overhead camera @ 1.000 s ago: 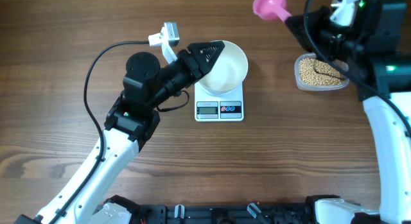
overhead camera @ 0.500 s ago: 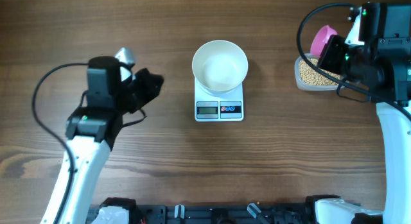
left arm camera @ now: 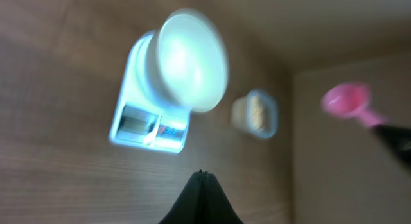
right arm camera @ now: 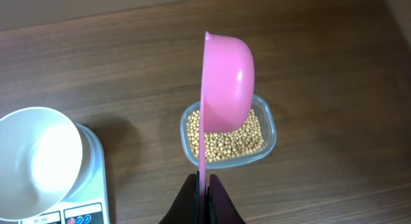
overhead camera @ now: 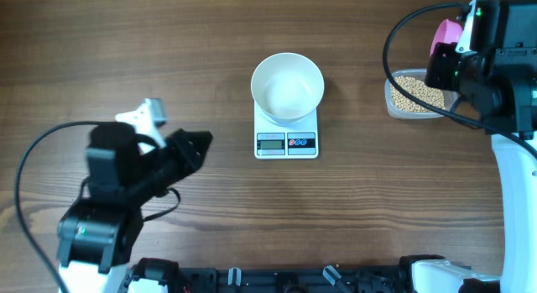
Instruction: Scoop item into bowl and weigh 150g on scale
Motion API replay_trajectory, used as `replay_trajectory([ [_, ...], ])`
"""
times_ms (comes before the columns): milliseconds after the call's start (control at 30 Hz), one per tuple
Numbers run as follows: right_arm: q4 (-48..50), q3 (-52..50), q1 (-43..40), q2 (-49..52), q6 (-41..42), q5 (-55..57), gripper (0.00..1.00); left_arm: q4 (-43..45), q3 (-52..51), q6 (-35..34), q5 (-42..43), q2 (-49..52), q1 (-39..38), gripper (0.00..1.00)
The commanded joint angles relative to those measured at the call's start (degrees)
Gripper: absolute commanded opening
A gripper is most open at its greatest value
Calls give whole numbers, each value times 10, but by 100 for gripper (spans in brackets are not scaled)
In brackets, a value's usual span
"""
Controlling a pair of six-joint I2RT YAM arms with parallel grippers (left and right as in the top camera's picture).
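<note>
white bowl on scale. right end effector clamped on pink scoop, edge-on above tub of beans near tabletop's right edge. left end effector together, empty.

Evenly and brightly lit, with soft shadows. Blurred throughout in left wrist view, glare on bowl; left arm blurred in overhead view; sharp elsewhere.

Scale sits mid-table, a little toward the far edge, with its display strip facing the near edge. The bowl stands on its platform. Tub lies right of the scale, well apart, near the right edge, with beans in it and the scoop above it, turned on its side. Left gripper is left of the scale, apart from it, toward the near-left corner.
</note>
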Motion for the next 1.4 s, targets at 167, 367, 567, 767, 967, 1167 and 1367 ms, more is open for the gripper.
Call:
replay_trajectory([
  [167,2,-3,-2,0,-18,-26,4,-273,290,122,-261,229,-166,4],
  [367,-11,-4,-22,0,-26,-40,4,-266,316,66,-153,303,-189,4],
  [567,-9,-4,-105,12,-64,-167,4,-169,258,69,-196,341,-328,4],
  [767,6,-4,-111,14,-95,-219,4,-35,160,70,-235,351,-339,4],
  [967,13,-4,-111,14,-91,-220,4,94,71,73,-235,365,-340,4],
  [1167,10,-4,-111,14,-91,-238,4,224,-17,91,-265,399,-339,4],
  [1367,13,-4,-111,14,-91,-239,4,298,-31,91,-322,430,-341,4],
])
